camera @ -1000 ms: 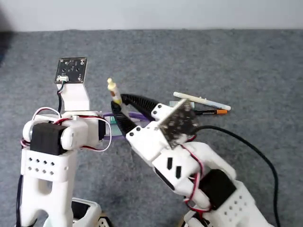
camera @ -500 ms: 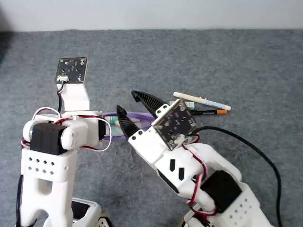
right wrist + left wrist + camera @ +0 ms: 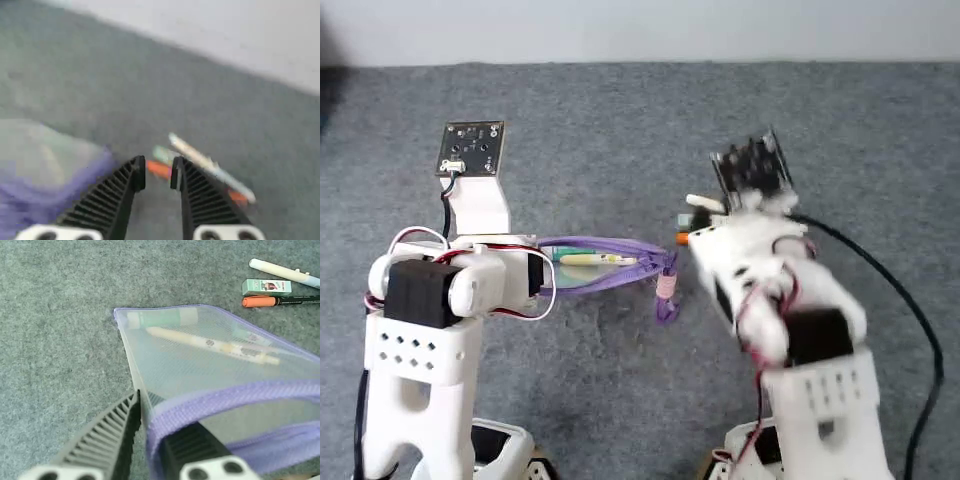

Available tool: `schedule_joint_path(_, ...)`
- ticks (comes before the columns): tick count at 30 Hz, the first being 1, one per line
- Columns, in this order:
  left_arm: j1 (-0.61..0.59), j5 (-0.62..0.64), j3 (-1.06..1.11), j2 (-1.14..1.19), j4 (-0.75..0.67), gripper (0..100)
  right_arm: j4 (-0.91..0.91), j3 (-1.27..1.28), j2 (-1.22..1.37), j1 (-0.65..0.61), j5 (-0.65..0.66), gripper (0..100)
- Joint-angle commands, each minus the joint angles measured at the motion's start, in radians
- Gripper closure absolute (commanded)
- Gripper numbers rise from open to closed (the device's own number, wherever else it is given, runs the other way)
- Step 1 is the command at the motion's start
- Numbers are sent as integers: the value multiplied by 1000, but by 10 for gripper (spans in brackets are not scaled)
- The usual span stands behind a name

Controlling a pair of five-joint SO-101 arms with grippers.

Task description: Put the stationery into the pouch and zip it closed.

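The left pincer (image 3: 140, 399) is closed on the edge of the pouch (image 3: 200, 370), which rests on the grey surface (image 3: 60, 315) with a pen (image 3: 210, 344) inside. Beyond lie a marker (image 3: 280, 271) and an orange pen (image 3: 260, 301). Near them the right pincer (image 3: 157, 169) is a little open and empty.

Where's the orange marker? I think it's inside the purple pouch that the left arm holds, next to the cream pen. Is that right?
Not quite. The orange marker lies on the carpet outside the pouch, as the left wrist view shows. The left end effector does hold the pouch, and the cream pen is inside it.
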Motion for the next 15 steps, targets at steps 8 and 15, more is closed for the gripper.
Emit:
schedule_joint_path(8, 0, 11, -44, 2, -5, 989, 151, -345, 562, 133, 189, 903)
schedule_joint_path(15, 0, 11, -44, 2, -9, 989, 351, -667, 912, 134, 333, 900)
